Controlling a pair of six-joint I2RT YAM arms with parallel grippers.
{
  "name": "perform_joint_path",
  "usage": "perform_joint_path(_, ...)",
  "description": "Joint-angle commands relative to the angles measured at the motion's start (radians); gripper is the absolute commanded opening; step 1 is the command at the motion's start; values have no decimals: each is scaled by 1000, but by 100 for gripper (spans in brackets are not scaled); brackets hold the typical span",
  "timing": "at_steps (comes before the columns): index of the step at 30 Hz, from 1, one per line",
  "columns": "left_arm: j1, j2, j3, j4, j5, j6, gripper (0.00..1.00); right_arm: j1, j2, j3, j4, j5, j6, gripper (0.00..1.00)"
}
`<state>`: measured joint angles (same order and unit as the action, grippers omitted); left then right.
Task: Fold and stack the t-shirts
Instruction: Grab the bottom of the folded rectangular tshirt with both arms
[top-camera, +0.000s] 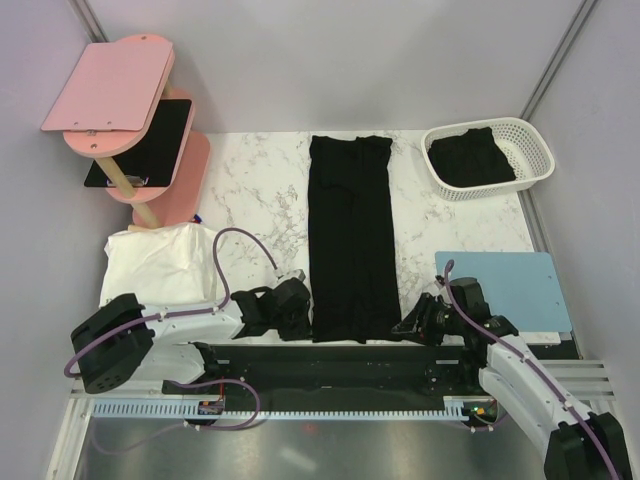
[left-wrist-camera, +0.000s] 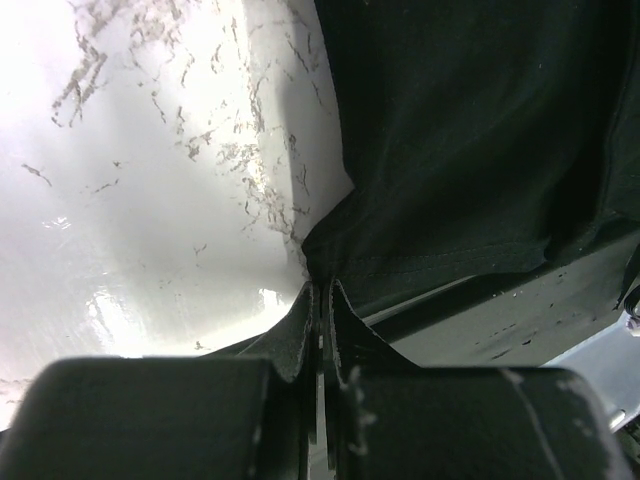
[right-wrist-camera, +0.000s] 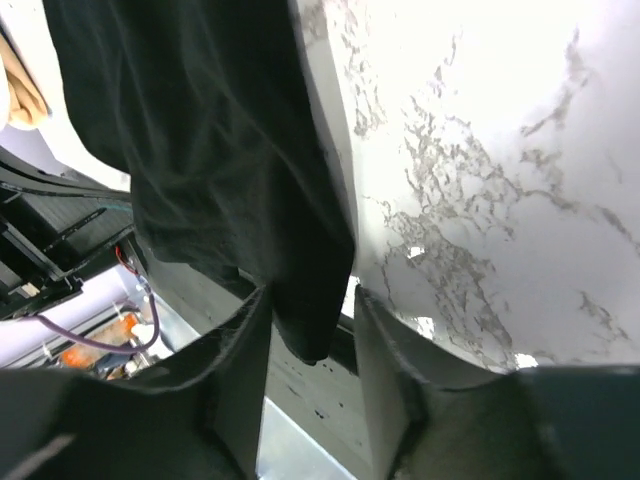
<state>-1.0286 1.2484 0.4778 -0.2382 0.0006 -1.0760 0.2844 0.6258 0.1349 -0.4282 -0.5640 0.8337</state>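
A black t-shirt (top-camera: 352, 235) lies folded into a long narrow strip down the middle of the marble table (top-camera: 260, 190). My left gripper (top-camera: 300, 300) is at its near left corner. In the left wrist view it (left-wrist-camera: 322, 290) is shut, with the t-shirt (left-wrist-camera: 470, 130) hem pinched at its tips. My right gripper (top-camera: 410, 325) is at the near right corner. In the right wrist view it (right-wrist-camera: 308, 305) is open, and the t-shirt (right-wrist-camera: 220, 150) corner hangs between the fingers (right-wrist-camera: 390, 345), with a gap on one side. Another black t-shirt (top-camera: 470, 158) lies in the basket.
The white basket (top-camera: 537, 152) stands at the back right. A pale blue mat (top-camera: 505, 285) lies near right, beside the right arm. A white cloth (top-camera: 155, 260) sits at the left. A pink shelf stand (top-camera: 110, 95) with a black rectangle (top-camera: 150, 140) stands back left.
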Motion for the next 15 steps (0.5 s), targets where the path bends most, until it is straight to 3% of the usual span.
perform_joint_path(1, -11, 8, 27, -10, -34, -25, 2, 4, 41, -15, 51, -50, -5, 42)
perform_joint_path(4, -13, 9, 33, -9, -36, -24, 2, 6, 22, -17, 72, -56, 7, 29)
perform_joint_path(9, -18, -3, 47, -18, -47, -15, 2, 6, -57, 14, 60, -51, 21, 19)
perform_joint_path(12, -18, -12, 77, -52, -63, 1, 2, 7, -83, 41, 40, -34, 9, 0)
perform_joint_path(15, -18, -18, 143, -128, -105, 27, 2, 6, -63, 81, 17, -14, -43, 0)
